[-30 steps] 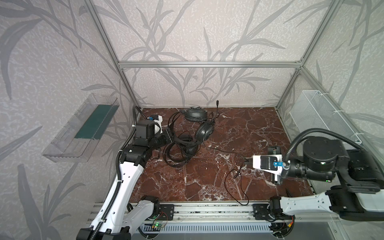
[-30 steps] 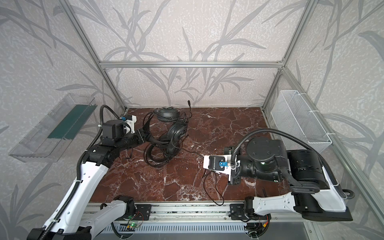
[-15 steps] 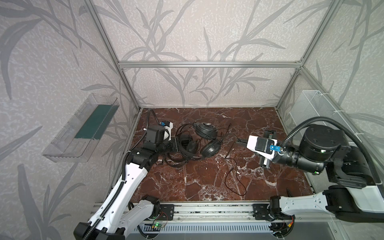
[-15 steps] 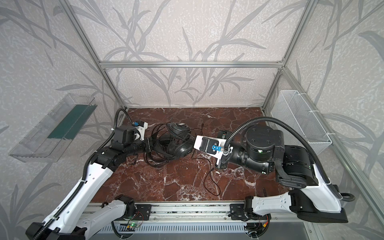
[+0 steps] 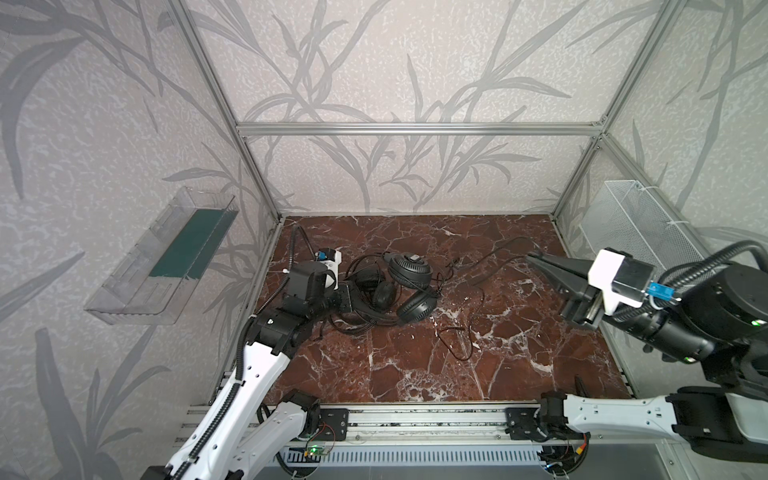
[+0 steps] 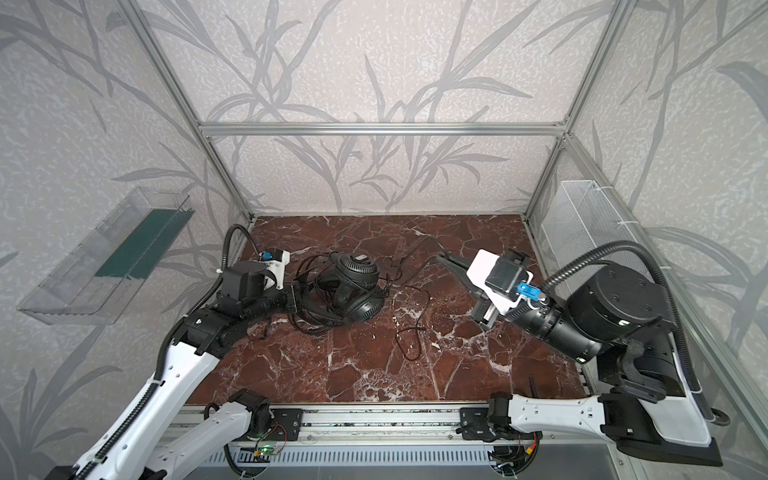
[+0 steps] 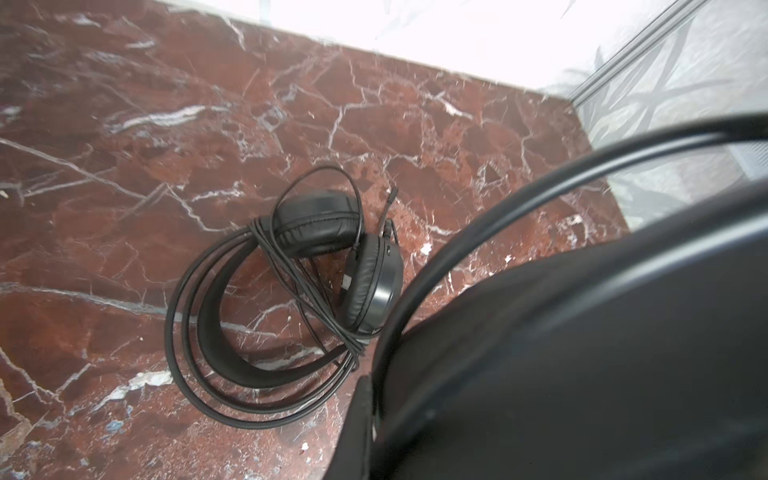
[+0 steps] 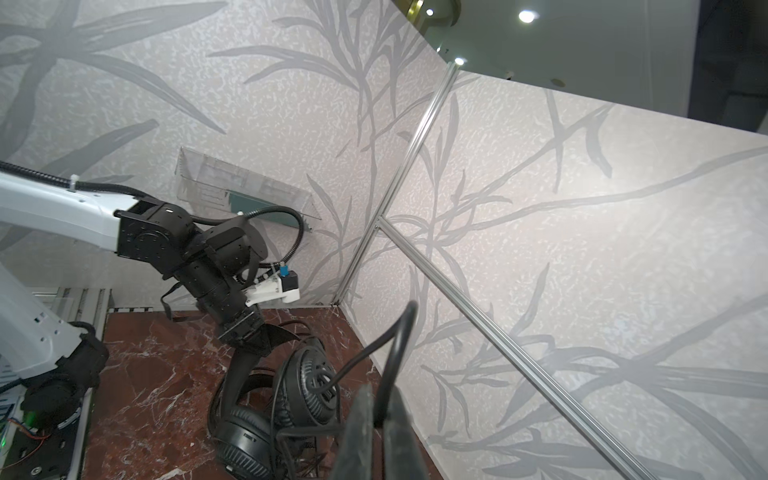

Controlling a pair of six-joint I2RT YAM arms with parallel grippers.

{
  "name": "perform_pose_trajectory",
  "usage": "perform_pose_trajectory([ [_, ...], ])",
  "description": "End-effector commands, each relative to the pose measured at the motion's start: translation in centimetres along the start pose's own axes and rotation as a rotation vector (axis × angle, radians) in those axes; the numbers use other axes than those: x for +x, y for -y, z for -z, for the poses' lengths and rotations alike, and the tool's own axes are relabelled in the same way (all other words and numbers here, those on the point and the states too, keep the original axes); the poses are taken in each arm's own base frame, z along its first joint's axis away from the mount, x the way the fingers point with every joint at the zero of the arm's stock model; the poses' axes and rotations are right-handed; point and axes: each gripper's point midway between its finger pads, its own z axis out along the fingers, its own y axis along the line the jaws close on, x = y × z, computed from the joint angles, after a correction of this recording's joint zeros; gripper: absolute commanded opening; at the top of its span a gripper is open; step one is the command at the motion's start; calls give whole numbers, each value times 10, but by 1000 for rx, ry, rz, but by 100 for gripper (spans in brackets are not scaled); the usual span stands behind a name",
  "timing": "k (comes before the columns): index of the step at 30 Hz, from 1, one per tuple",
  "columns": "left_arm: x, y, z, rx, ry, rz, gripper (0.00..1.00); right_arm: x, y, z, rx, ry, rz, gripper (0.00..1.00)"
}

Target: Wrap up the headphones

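left gripper (image 5: pixel 351 298): jaws clamping together on a headband (image 8: pixel 240 374), low at table's left side.
headphones (image 5: pixel 409 271): lying heaped on marble table (image 5: pixel 415 365), left of centre, touching left gripper.
cable (image 8: pixel 392 353): trailing rightward from heap, lifting off marble.
right gripper (image 5: pixel 535 260): hanging raised at right, jaws pinching cable.
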Motion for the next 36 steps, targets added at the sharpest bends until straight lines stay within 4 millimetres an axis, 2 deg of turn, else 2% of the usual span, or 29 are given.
perform_pose_trajectory([
  [1,-12,28,8,153,53,4,0,12,10,-5,86,-37,28,0],
  [4,-7,25,8,145,45,9,0,13,-3,2,8,-23,-1,0],
  [6,-8,23,16,136,81,9,0,18,-6,12,-14,-21,-18,0],
  [10,-15,20,33,124,161,9,0,31,14,41,102,16,-72,0],
  [14,-16,15,34,101,179,8,0,31,29,72,155,81,-152,0],
  [16,-19,4,35,43,205,37,0,39,26,78,132,56,-167,0],
  [18,-22,2,39,39,225,55,0,52,23,73,143,-3,-159,0],
  [21,-30,-1,48,46,276,115,0,69,30,68,222,-67,-147,0],
  [25,-41,8,67,134,336,163,0,83,60,84,433,-78,-158,0],
  [27,-43,15,74,175,345,171,0,92,68,90,503,-98,-149,0],
  [30,-46,25,77,234,346,197,0,112,54,81,463,-180,-127,0],
  [36,-65,33,86,280,379,264,0,186,-12,46,268,-464,-51,0],
])
